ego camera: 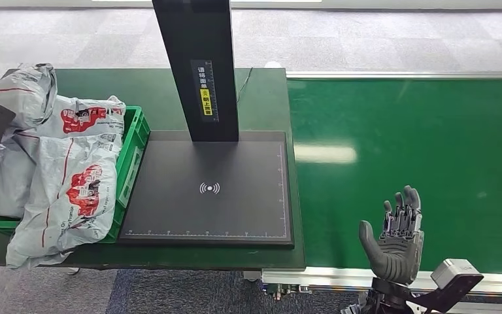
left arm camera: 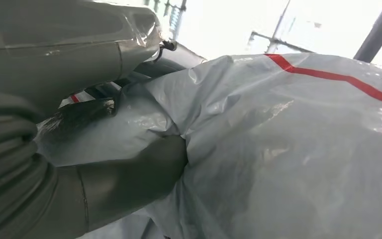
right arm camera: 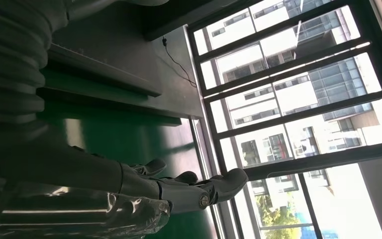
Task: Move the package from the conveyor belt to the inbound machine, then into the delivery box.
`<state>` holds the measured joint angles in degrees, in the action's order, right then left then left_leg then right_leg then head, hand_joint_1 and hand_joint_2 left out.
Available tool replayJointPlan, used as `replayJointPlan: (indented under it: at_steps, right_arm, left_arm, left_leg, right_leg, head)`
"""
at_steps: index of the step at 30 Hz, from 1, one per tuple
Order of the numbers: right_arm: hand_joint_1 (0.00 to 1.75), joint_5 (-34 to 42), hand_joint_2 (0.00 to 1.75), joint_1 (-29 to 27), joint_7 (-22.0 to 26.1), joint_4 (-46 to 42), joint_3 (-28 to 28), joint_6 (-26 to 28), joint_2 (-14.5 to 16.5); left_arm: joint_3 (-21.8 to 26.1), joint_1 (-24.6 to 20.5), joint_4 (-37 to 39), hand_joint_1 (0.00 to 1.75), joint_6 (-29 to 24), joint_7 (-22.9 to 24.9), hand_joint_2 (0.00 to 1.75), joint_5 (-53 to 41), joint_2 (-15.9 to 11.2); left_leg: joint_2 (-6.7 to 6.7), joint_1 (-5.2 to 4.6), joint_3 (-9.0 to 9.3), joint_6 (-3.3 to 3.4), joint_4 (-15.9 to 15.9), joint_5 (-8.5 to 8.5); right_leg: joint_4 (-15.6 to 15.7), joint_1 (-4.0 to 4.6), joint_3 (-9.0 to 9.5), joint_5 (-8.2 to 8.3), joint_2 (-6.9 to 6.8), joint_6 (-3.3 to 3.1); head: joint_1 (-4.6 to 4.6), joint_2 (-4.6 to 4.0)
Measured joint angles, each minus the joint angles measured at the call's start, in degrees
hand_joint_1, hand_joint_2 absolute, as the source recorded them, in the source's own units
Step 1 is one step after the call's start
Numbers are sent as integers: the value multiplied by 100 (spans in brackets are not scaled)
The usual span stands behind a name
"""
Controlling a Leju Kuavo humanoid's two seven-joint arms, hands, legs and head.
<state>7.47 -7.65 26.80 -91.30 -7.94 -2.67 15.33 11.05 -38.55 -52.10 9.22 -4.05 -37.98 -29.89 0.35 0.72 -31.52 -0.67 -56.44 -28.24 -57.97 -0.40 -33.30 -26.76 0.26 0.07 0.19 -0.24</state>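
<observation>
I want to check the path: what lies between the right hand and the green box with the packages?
In the head view, the black inbound machine plate lies between the right hand and the green box, and beside the hand a bare stretch of green conveyor belt.

The right hand (ego camera: pixel 397 237) is dark grey, with a thick smooth thumb and slimmer, darker segmented fingers (ego camera: pixel 403 208). A pale grey box on a black bracket sits by its wrist. Close up, the left hand (left arm camera: pixel 74 119) has a grey ribbed cover, glossy grey shells with thin seams, and a thick grey thumb.
</observation>
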Motion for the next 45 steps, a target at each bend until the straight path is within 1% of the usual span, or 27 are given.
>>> replayJointPlan:
  at_steps: [3,5,8,13,17,21,25,31,38,42,45]
  right_arm:
    - [0,19,175,51,-21,0,-41,-17,-1]
    - [0,22,175,66,-25,0,-65,-30,-1]
    - [0,18,175,67,-25,0,-98,-52,11]
    - [0,-12,175,63,-15,0,-137,-72,38]
    - [0,-11,175,62,3,0,-162,-72,36]
    - [0,4,175,62,13,-12,-199,-72,36]
    - [0,4,175,58,16,-40,-227,-72,36]
    - [0,13,175,56,23,-75,-258,-74,36]
    - [0,9,175,59,24,-76,-275,-78,36]
    - [0,-2,175,59,25,-77,-275,-72,36]
    - [0,-5,175,50,36,-76,-275,-28,37]
  left_arm:
    - [-3,149,-303,175,228,-101,175,209,-2]
    - [-3,350,-604,175,302,-184,175,397,17]
    - [-1,830,-1221,175,337,-345,175,671,103]
    - [-9,1728,-2344,172,329,-599,175,802,366]
    - [-54,2124,-3070,0,293,-602,175,635,603]
    - [-106,2294,-3520,0,244,-556,175,531,749]
    - [-105,2405,-3726,0,212,-517,175,476,833]
    - [-89,2452,-3750,0,97,-351,175,188,919]
    - [29,2454,-3604,0,0,-273,175,44,979]
    - [156,2498,-3595,0,-307,-508,175,184,1101]
    - [273,2636,-3868,0,-839,-800,175,363,1370]
  left_leg:
    - [-1,-1,2,0,0,0]
    - [0,-1,4,0,0,0]
    - [1,-1,3,0,0,-2]
    - [1,-1,-3,-3,0,-5]
    - [-1,-1,-5,-3,0,-4]
    - [-1,-1,-1,-3,0,-4]
    - [-2,0,0,-3,0,-4]
    - [-2,0,-1,-3,0,-4]
    - [-3,0,-1,-3,0,-4]
    - [-2,0,-1,-3,0,-4]
    - [-3,-1,-2,-3,0,-4]
  right_leg:
    - [0,-1,3,1,0,1]
    - [0,-1,3,1,1,1]
    - [1,-1,-1,0,2,1]
    - [2,-1,-10,-1,2,0]
    - [3,-1,-8,-1,1,1]
    - [3,-1,-3,0,1,1]
    - [2,0,-3,0,1,1]
    - [2,0,-2,0,0,1]
    - [2,-1,-1,0,0,1]
    - [2,0,-2,0,1,1]
    - [2,-1,-1,-1,0,1]
  head:
    - [0,0]
    - [0,0]
    - [-1,0]
    - [0,0]
    - [0,0]
    - [-1,0]
    - [-1,0]
    - [0,0]
    - [-1,0]
    - [-1,0]
    - [-1,0]
